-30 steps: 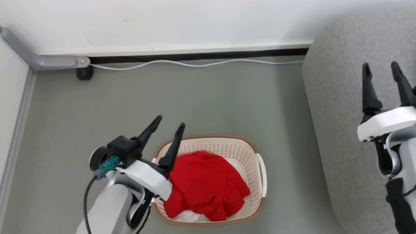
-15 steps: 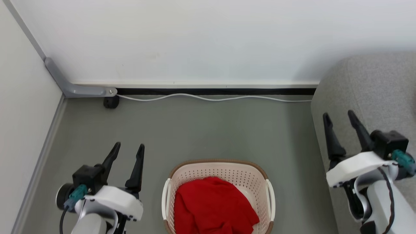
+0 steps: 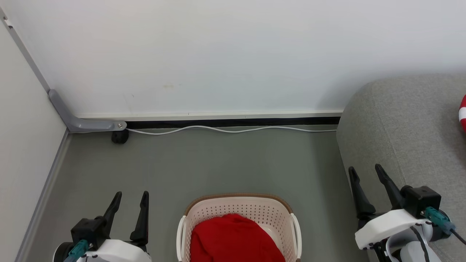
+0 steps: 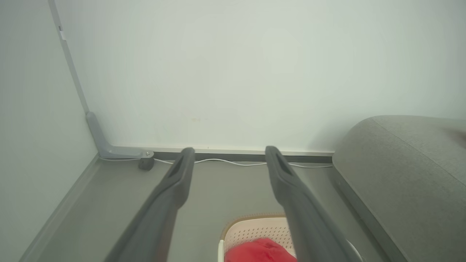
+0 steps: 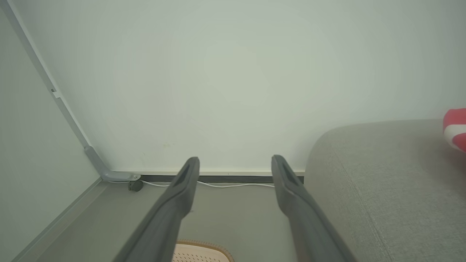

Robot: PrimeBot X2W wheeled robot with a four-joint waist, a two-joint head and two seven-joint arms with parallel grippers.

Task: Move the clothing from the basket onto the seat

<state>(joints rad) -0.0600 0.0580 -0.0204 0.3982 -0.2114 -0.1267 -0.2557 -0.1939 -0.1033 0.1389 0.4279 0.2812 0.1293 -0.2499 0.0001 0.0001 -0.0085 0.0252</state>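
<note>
A bright red garment (image 3: 235,240) fills the cream basket (image 3: 240,203) on the floor at the bottom centre; the basket (image 4: 251,229) and its red clothing (image 4: 260,251) also show between the left fingers. A second red garment with a white band (image 3: 463,112) lies on the grey seat (image 3: 404,123) at the right edge, and again as red and white cloth (image 5: 455,129) on the seat (image 5: 382,174). My left gripper (image 3: 131,195) stands open left of the basket, holding nothing. My right gripper (image 3: 365,171) stands open at the seat's front edge, empty.
A white wall with a black skirting strip and a white cable (image 3: 225,129) runs along the back. A grey bracket (image 3: 78,118) and a small black caster (image 3: 119,137) sit in the left corner. Grey floor (image 3: 218,163) lies between the basket and the wall.
The head camera has tilted up, so the basket has slid to the bottom edge. Both arms have drawn back and down to the lower corners, the left one away from the basket. Both grippers stayed open.
</note>
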